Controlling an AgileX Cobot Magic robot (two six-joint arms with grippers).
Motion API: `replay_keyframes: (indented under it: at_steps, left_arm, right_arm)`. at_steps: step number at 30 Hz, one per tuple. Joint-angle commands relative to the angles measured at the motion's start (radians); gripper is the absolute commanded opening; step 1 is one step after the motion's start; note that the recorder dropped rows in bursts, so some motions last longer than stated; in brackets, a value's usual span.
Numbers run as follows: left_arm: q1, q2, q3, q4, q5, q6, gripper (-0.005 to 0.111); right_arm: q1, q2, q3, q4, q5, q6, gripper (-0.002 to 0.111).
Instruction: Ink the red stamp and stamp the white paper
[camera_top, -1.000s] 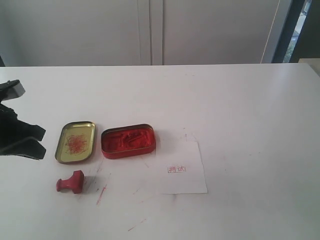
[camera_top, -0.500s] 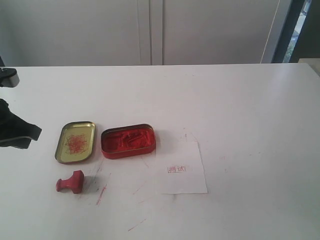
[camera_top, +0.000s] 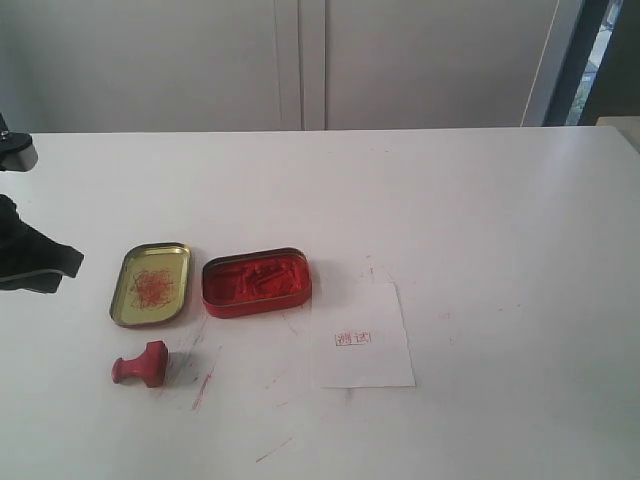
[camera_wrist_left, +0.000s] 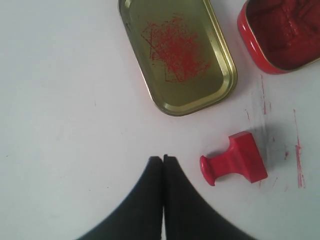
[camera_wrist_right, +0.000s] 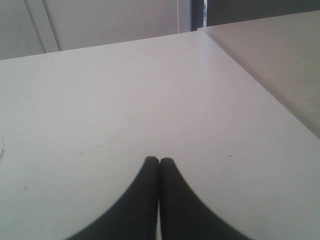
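- Your left claw (camera_wrist_left: 163, 159) is pinched fully closed, fingertip against fingertip, with nothing between them.
- In the exterior view that claw sits at the left edge of the table (camera_top: 480, 220), clear of everything on it.
- The red stamp (camera_wrist_left: 234, 164) lies tipped on its side on the table, near your left claw's tips but not touching them. In the exterior view it is to the claw's right and closer to the camera.
- An open gold lid (camera_top: 151, 283), its inside scratched with red, lies just right of your left claw.
- The red tin of ink paste (camera_top: 257, 282) sits just beyond the lid, farther right of the claw.
- The white paper (camera_top: 362, 335) lies farthest right of your left claw, past the tin, flat, with 1 small red rectangular mark on it.
- Red smears (camera_top: 203, 388) streak the table between stamp and paper.
- Your right claw (camera_wrist_right: 159, 160) is closed too and empty, over bare tabletop.
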Motion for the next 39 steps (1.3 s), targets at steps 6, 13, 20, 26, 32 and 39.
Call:
replay_keyframes:
  at_steps: [6, 13, 20, 26, 32, 39]
  left_arm:
    - [-0.005, -0.010, 0.002, -0.004, 0.005, -0.009, 0.000]
    - [-0.005, -0.010, 0.002, -0.004, -0.006, -0.009, 0.000]
    - [-0.005, -0.044, 0.002, -0.004, -0.005, -0.005, 0.000]
    - [-0.005, -0.138, 0.002, -0.004, -0.004, -0.005, 0.000]
    - [-0.005, -0.256, 0.002, -0.004, -0.004, -0.005, 0.000]
    - [-0.005, -0.401, 0.002, 0.038, 0.006, -0.005, 0.000]
  right_arm:
    - [-0.004, -0.005, 0.005, -0.008, -0.015, -0.002, 0.000]
    - [-0.004, -0.005, 0.005, -0.008, -0.015, -0.002, 0.000]
    - [-0.004, -0.005, 0.005, -0.008, -0.015, -0.002, 0.000]
    - [-0.004, -0.005, 0.005, -0.008, -0.015, -0.002, 0.000]
    - [-0.004, -0.005, 0.005, -0.008, -0.015, -0.002, 0.000]
    - [-0.004, -0.005, 0.005, -0.008, -0.015, -0.002, 0.000]
